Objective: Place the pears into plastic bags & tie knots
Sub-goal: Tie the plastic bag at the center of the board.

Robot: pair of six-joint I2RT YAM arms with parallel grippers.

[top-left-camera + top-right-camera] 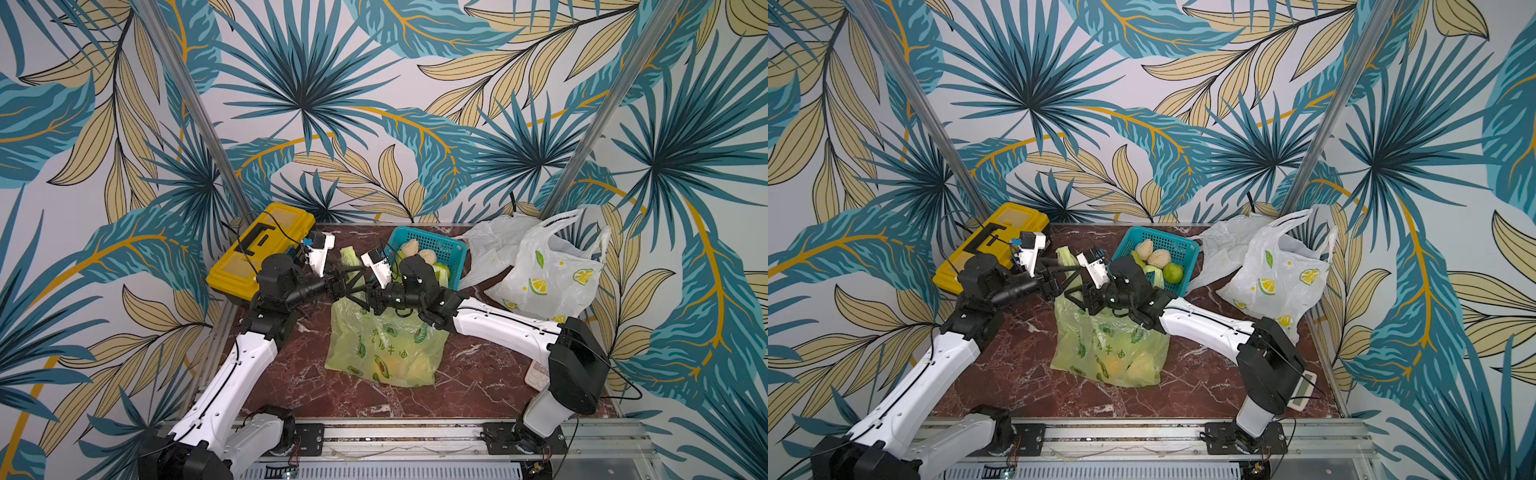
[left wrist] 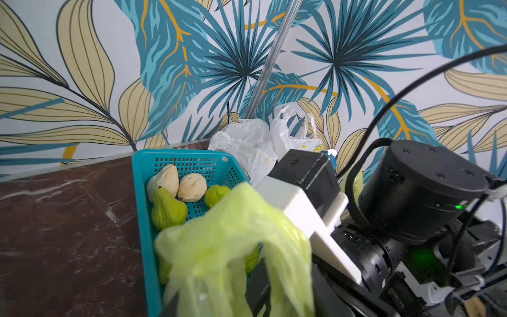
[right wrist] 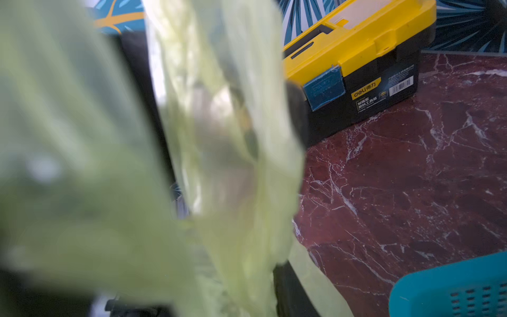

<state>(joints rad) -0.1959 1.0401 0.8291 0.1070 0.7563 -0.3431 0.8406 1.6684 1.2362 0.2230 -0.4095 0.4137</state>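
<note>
Both top views: a lime-green bag (image 1: 386, 345) lies at the centre of the frame on a red marble table (image 1: 478, 374). At least two pears (image 1: 384, 365) show through its film near the lower edge. Just above it, the left gripper (image 1: 353, 277) and right gripper (image 1: 358, 296) cross at the bag's mouth, and a green handle (image 1: 349, 255) stands up behind them. How wide either gripper stands, or whether it pinches film, cannot be told here. Right of centre, a teal basket (image 1: 1183, 245) holds more pears, cream and green. At the right of the frame a lemon-print bag (image 1: 552, 274) and a white bag (image 1: 490, 245) lie slack and unknotted; their contents cannot be told. A yellow toolbox (image 1: 257, 249) sits left of centre

Left wrist view: green film drapes over the left gripper's dark fingers (image 2: 259, 285) at the bottom of the frame; a real grip cannot be told. The basket, centre left, shows two cream pears and several green ones

Right wrist view: blurred green film fills the left half and hides the right gripper, so its state cannot be told. The toolbox is at upper right and a basket corner at lower right

Judged from this, the first bag is loaded and its knot looks begun, not finished; the basket's pears and two more bags remain
</note>
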